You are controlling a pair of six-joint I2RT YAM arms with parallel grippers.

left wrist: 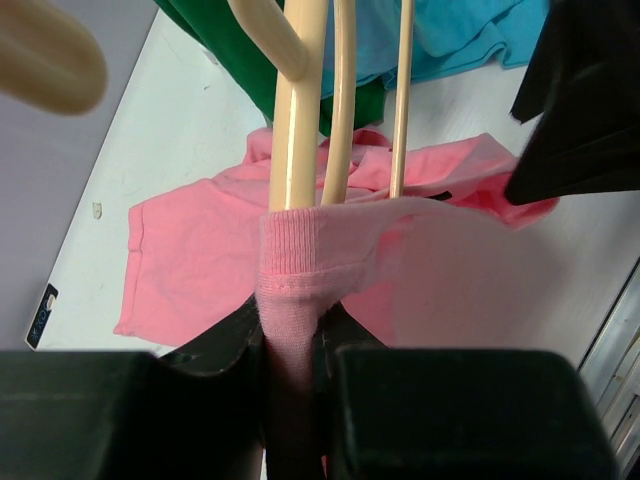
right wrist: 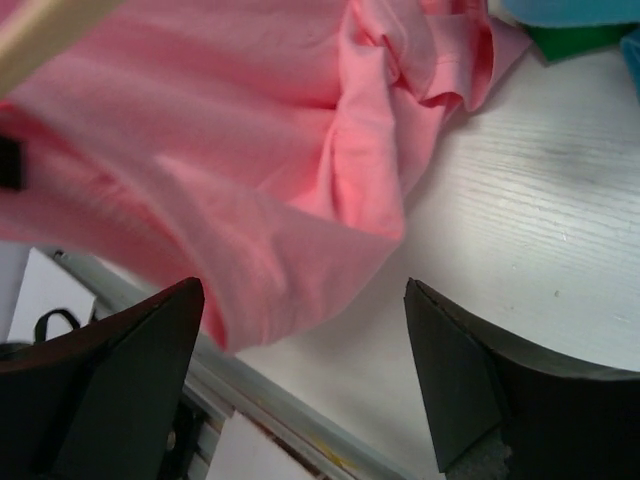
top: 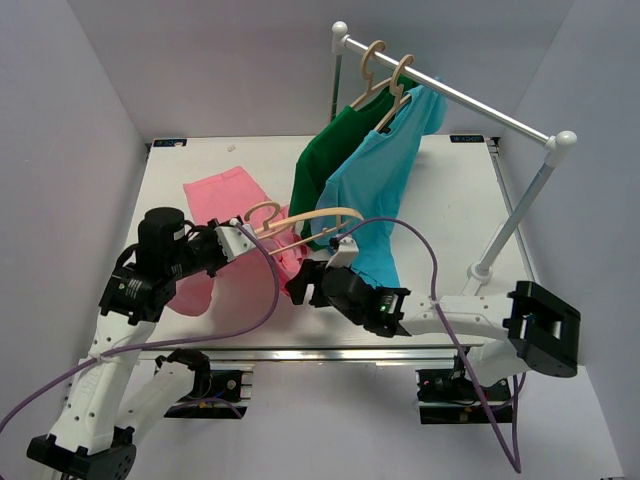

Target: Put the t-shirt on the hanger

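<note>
the t-shirt (top: 222, 190) lies at 9 o'clock from the centre of the table (top: 440, 200), partly flat and partly lifted. its ribbed collar sits over one end of the hanger (top: 310, 215). the rest of the hanger projects bare toward 3 o'clock. the left gripper (left wrist: 292, 340) is clamped on the collar. the right gripper (right wrist: 303, 310), at 5 o'clock of the hanger, has its fingers apart, with cloth draped beside one. step in hand, as judged: feeding the hanger through the neck. the next move calls for the right gripper to grip loose cloth and draw it over the bare arm.
</note>
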